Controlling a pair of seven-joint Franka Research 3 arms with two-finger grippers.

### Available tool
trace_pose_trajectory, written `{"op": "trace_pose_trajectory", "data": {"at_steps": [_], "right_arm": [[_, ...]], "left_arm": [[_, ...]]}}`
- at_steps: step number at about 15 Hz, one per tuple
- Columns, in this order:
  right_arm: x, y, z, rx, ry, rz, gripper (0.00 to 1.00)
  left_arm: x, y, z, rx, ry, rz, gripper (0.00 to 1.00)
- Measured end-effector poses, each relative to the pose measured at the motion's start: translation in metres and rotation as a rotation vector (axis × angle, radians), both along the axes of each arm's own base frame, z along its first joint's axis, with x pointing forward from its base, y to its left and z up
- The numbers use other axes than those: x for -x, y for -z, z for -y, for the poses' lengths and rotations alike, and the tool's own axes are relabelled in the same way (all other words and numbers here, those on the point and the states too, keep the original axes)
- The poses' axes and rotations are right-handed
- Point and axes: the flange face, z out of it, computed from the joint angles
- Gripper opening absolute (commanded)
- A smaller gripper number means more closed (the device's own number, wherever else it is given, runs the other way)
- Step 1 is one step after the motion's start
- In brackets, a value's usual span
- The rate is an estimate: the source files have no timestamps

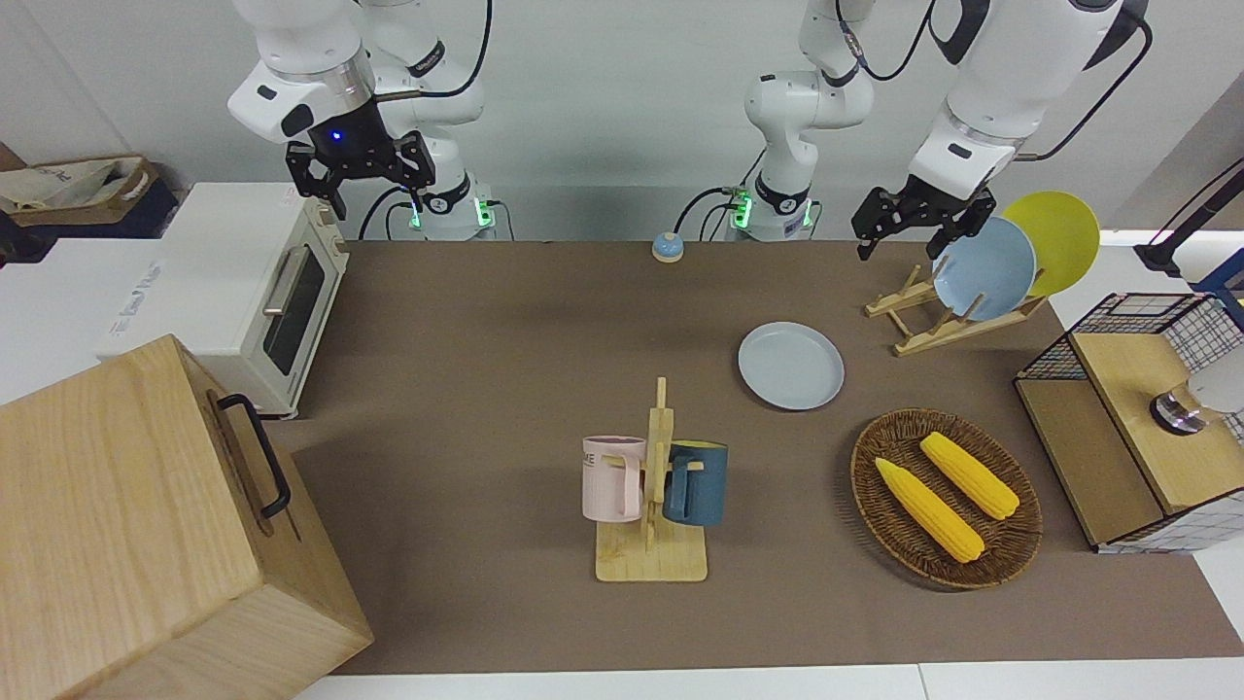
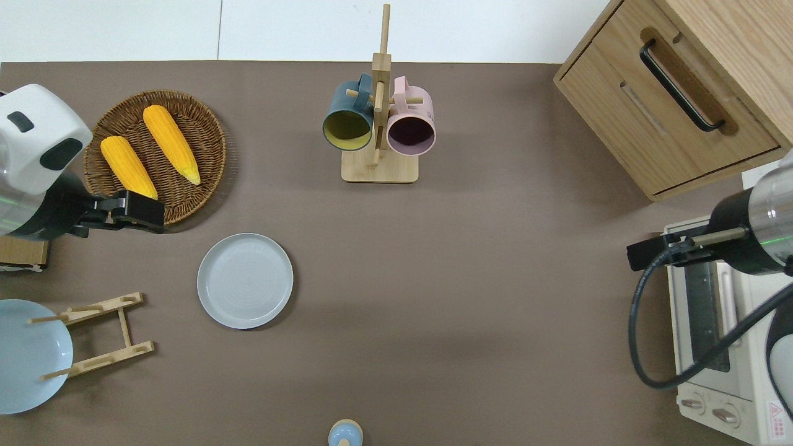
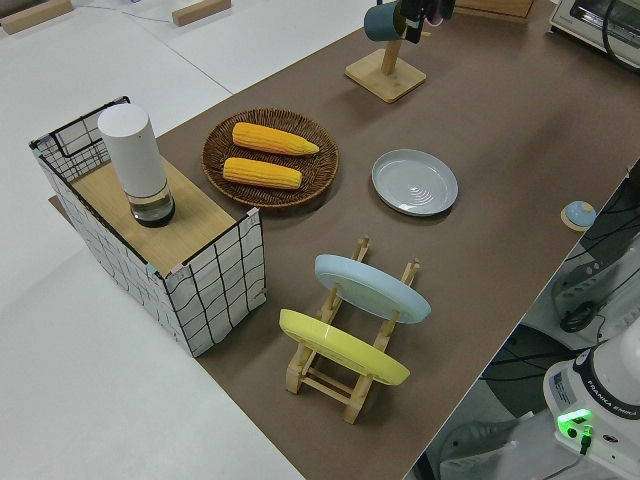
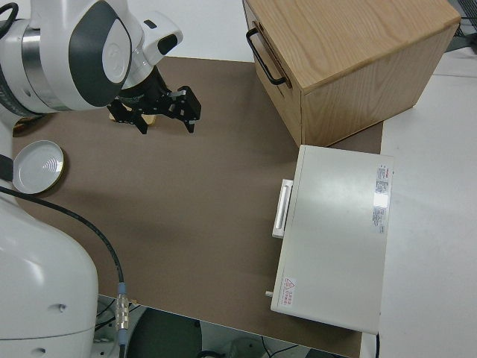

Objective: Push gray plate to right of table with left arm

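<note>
The gray plate (image 1: 790, 366) (image 2: 245, 280) (image 3: 415, 182) (image 4: 37, 165) lies flat on the brown table (image 1: 486, 389), in the half toward the left arm's end. My left gripper (image 1: 904, 241) (image 2: 139, 212) hangs open and holds nothing. In the overhead view it is over the rim of the wicker basket, apart from the plate and toward the left arm's end of it. The right arm is parked, its gripper (image 1: 367, 187) (image 4: 162, 118) open and holding nothing.
A wicker basket (image 2: 204, 118) with two corn cobs lies farther from the robots than the plate. A wooden rack (image 1: 948, 326) holds a bluer plate and a yellow plate. A mug tree (image 1: 653, 486), drawer cabinet (image 1: 146, 525), toaster oven (image 1: 262, 292), wire crate (image 1: 1127, 428) and small bell (image 1: 667, 247) also stand here.
</note>
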Motion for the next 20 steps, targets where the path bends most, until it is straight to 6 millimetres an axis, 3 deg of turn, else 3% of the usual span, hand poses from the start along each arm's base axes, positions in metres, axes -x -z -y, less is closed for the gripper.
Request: {"op": "trace_pose_trajectory", "data": {"at_steps": [13,16,20], "right_arm": [[0.000,0.000,0.000,0.000,0.000,0.000,0.983],[0.000,0.000,0.000,0.000,0.000,0.000,0.983],[0.000,0.000,0.000,0.000,0.000,0.000,0.983]], "left_arm": [[-0.003,0.004,-0.008,-0.010,-0.034,0.002,1.00],[-0.010,0.036,-0.012,-0.046,-0.038,0.003,1.00],[-0.013,0.113,-0.012,-0.055,-0.049,-0.020,1.00]]}}
